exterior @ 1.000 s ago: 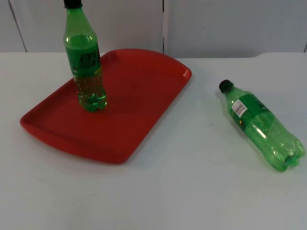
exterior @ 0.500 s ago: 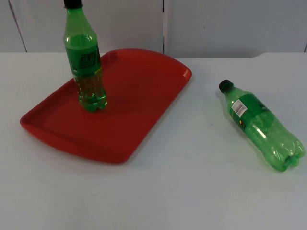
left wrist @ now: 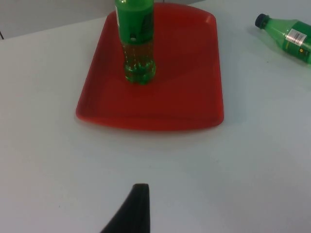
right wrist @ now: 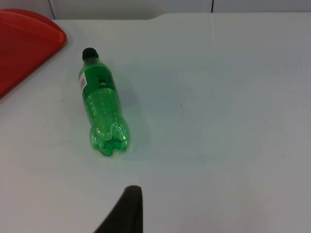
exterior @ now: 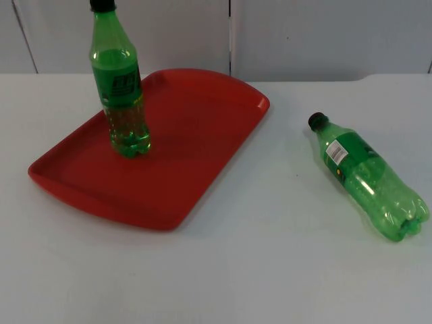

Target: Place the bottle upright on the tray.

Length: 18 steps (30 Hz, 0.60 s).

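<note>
A red tray (exterior: 202,115) lies on the left half of the white table. One green bottle (exterior: 122,94) with a black cap stands upright on the tray's far left part. A second green bottle (exterior: 368,179) lies on its side on the table right of the tray, with its black cap pointing toward the back. My left gripper (left wrist: 138,204) waits above the bare table, facing the tray (left wrist: 194,73) and the upright bottle (left wrist: 137,43). My right gripper (right wrist: 127,206) hangs back from the lying bottle (right wrist: 102,104), facing its base.
A grey partition wall (exterior: 304,34) closes the back of the table. Bare white table top (exterior: 270,270) stretches in front of the tray and the lying bottle. The tray's corner (right wrist: 24,43) is seen beyond the lying bottle's cap.
</note>
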### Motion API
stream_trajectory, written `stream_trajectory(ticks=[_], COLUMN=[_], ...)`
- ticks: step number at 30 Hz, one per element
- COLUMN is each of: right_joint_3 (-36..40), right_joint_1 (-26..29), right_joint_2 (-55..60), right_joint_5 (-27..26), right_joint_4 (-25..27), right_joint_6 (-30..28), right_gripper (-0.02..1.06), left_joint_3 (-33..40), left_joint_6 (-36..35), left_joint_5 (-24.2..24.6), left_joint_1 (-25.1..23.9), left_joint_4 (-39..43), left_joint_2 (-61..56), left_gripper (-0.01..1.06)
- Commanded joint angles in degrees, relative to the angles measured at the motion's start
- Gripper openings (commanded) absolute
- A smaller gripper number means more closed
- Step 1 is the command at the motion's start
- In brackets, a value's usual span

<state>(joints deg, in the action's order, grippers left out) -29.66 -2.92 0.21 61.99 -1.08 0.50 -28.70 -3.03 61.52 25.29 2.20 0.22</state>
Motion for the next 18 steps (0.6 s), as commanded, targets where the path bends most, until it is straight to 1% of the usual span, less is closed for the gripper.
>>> stream_trajectory(ticks=[1, 18], right_joint_3=[0.2, 0.2], right_joint_1=[0.4, 0.4], right_joint_2=[-0.2, -0.2], right_joint_5=[-0.3, -0.2], right_joint_4=[0.2, -0.2], right_joint_6=[-0.1, -0.1], right_gripper=[1.05, 1.05], left_joint_3=[0.3, 0.3], left_joint_6=[0.2, 0.2], left_joint_5=[0.0, 0.0], left_joint_1=[0.4, 0.4], left_joint_4=[-0.5, -0.2], left_joint_2=[-0.2, -0.2], left_gripper=[1.05, 1.05])
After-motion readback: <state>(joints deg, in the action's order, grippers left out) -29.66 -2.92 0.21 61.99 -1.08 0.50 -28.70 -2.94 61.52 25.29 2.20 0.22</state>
